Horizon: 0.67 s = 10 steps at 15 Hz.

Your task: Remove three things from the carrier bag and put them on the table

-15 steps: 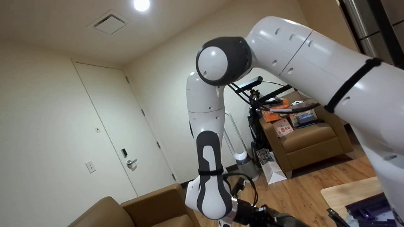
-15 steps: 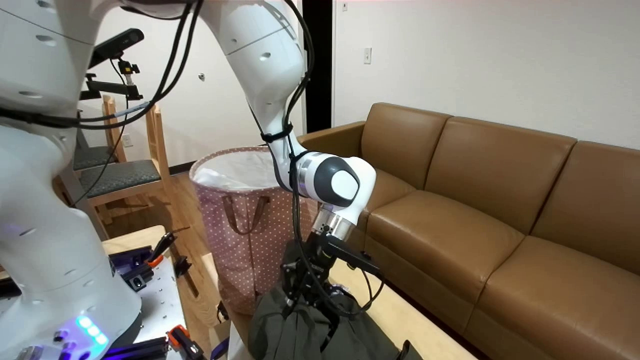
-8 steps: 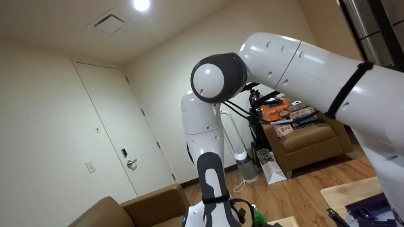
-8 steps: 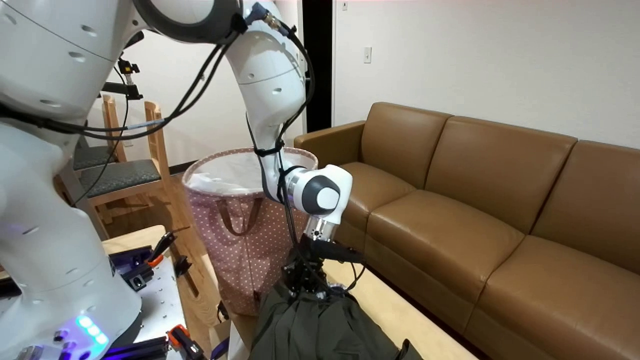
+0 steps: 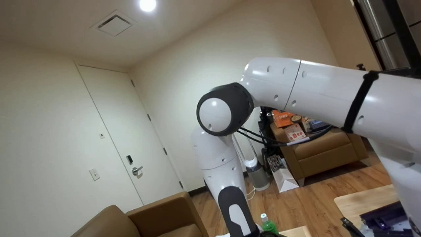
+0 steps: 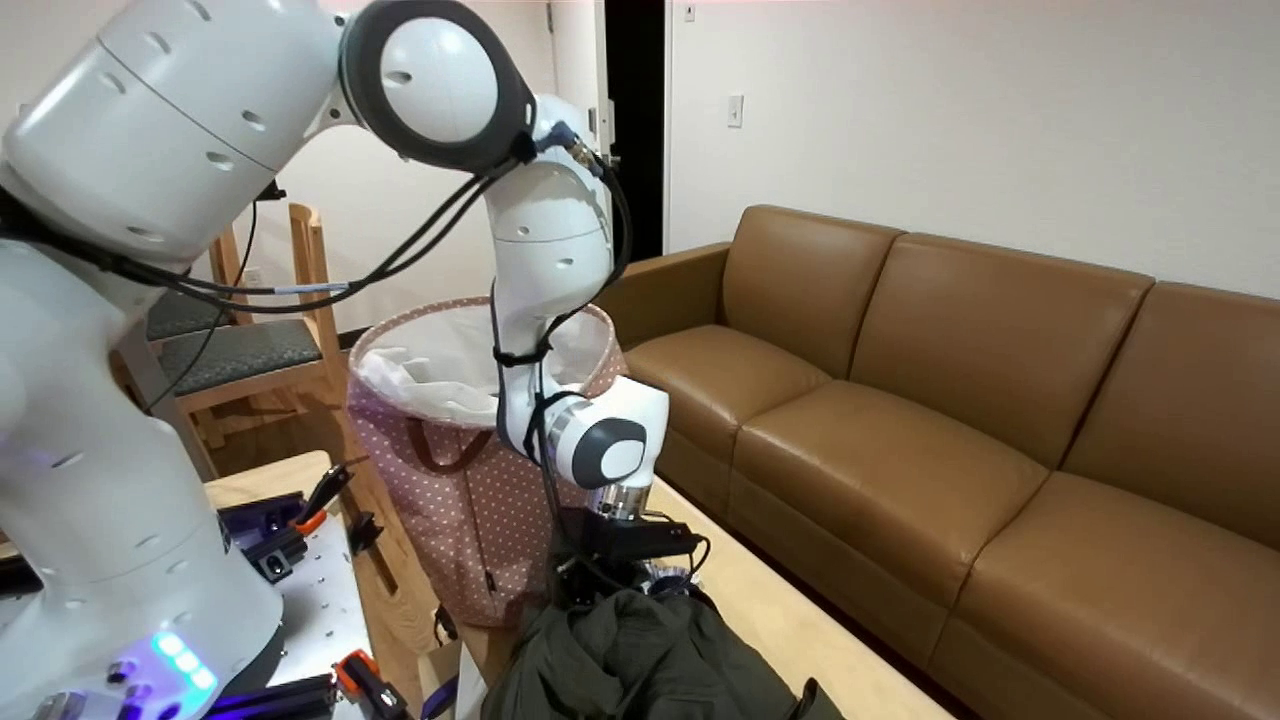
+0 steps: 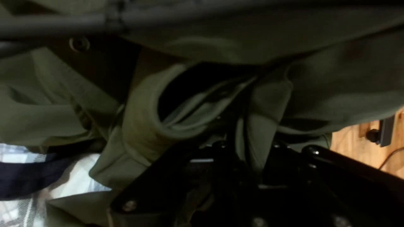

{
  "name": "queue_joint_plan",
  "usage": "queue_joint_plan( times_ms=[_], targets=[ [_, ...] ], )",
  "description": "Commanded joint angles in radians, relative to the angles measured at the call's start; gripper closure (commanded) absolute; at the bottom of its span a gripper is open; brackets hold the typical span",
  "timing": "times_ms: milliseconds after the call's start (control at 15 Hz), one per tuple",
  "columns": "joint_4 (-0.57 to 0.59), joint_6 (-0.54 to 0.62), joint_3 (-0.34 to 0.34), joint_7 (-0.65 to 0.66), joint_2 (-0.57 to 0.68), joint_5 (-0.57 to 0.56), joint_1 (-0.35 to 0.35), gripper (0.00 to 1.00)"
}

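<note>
My gripper [image 7: 249, 151] is shut on a fold of dark green cloth [image 7: 271, 104], which hangs in loose folds across the wrist view. A round snap [image 7: 79, 43] shows on the cloth. In an exterior view the same cloth [image 6: 650, 660] lies bunched at the front of the light wooden table [image 6: 760, 600], under the gripper's black body. Behind the arm stands a pink polka-dot bag [image 6: 470, 520] with brown handles and a white lining. Whether this is the carrier bag I cannot tell. Below the frame edge of the remaining exterior view, the gripper is out of sight.
A green bottle [image 5: 269, 225] with a white cap stands by a table corner. Plaid cloth [image 7: 88, 167] shows under the green folds. A brown sofa [image 6: 880, 420] runs along the table's far side. A white paper bag [image 5: 284, 177] stands beside an armchair [image 5: 325, 144].
The arm has come down, bringing the dark green cloth lower; it has slumped from stretched folds into a heap. The green bottle has come into sight. The gripper has stayed shut.
</note>
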Motion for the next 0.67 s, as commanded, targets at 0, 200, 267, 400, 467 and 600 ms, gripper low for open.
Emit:
queue_joint_plan(
  times_ms=[0,200,267,400,467,600],
  targets=[
    [-0.027,0.216,-0.031,0.110,0.059,-0.007,0.035,0.95],
    [-0.077,0.282,-0.077,0.168,0.038,-0.014,0.065,0.95],
    [-0.087,0.277,-0.092,0.185,0.032,-0.014,0.080,0.95],
    [-0.102,0.263,-0.089,0.184,0.021,-0.017,0.069,0.65],
    [-0.107,0.237,-0.080,0.179,0.013,-0.015,0.062,0.60],
    [-0.128,0.186,-0.039,0.140,-0.019,-0.004,0.006,0.47]
  ],
)
